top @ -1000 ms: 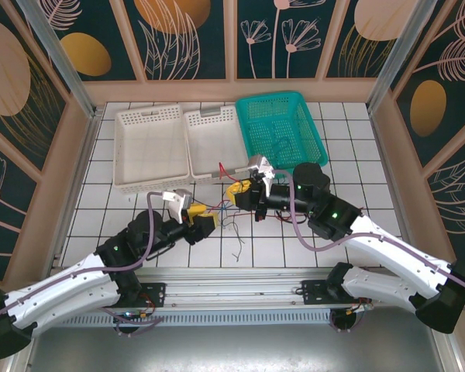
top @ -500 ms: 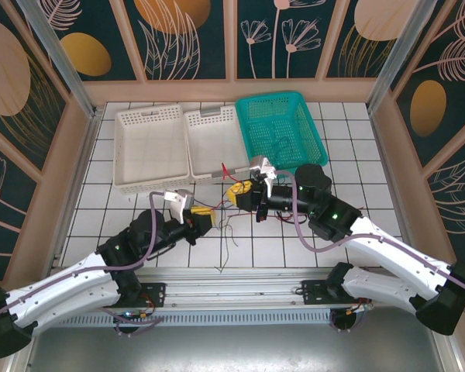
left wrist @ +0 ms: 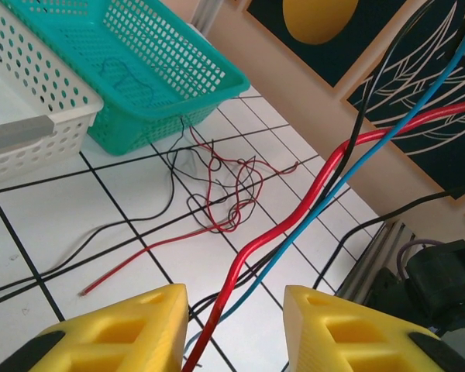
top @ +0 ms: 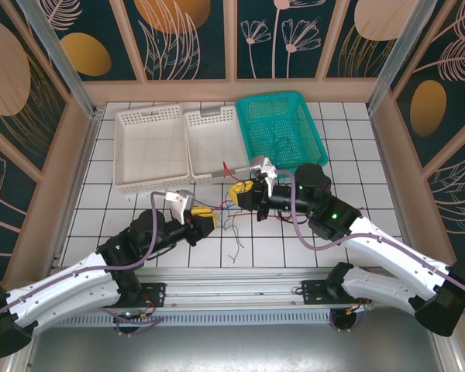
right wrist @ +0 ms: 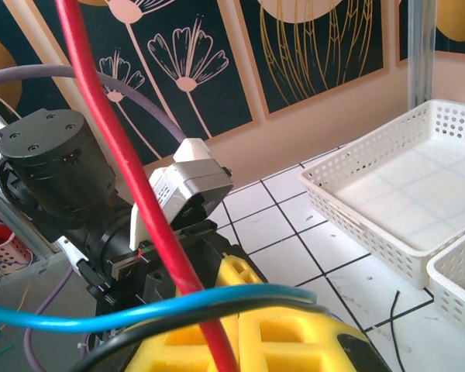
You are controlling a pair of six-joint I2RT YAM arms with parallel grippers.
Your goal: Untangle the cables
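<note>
Cables (top: 231, 211) stretch over the white tiles in the top view, between our left pincer (top: 204, 219) and right pincer (top: 239, 192). From the left wrist we see yellow fingers (left wrist: 124, 325) spread, red and blue strands running through the gap, others loose beside the teal basket (left wrist: 163, 74). From the right wrist, pads (right wrist: 294, 341) press together, pinching red, blue and black strands.

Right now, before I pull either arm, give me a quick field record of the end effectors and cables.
left end effector: open, red, blue and black cables running between its fingers
right end effector: shut on those cables
loose tangle: red and black wires on the tiles near the teal basket
white baskets: two, left of the teal basket
</note>
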